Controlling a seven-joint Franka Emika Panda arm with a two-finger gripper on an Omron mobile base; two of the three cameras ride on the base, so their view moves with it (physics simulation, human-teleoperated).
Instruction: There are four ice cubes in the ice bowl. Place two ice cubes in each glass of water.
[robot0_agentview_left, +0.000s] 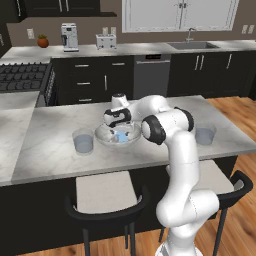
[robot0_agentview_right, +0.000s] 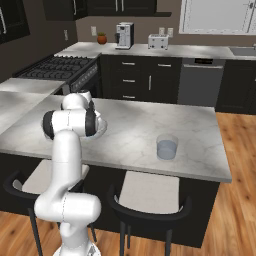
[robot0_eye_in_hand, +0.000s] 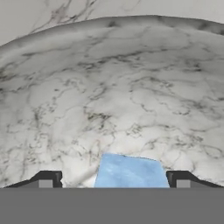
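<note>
**Reaching into the bowl for ice**

On the left of the counter I see one glass (robot0_agentview_left: 83, 141). It is short, round and clear, with bluish water in it. Next to it sits the bowl (robot0_agentview_left: 103, 136), wide, shallow and clear like glass. My claw (robot0_agentview_left: 119, 131) is down inside it. In the hand view its two dark tips stand wide apart, with a pale blue ice cube (robot0_eye_in_hand: 129, 172) right between them, and they hold nothing yet. The cube looks flat-sided and see-through, and I think it is slippery. To do this well, I should keep the cube in the middle, close slowly, squeeze on its flat sides, then lift straight up. I can't tell how many cubes are in the bowl. Far to the right stands the other glass (robot0_agentview_left: 205, 134), well apart from the bowl.
</note>
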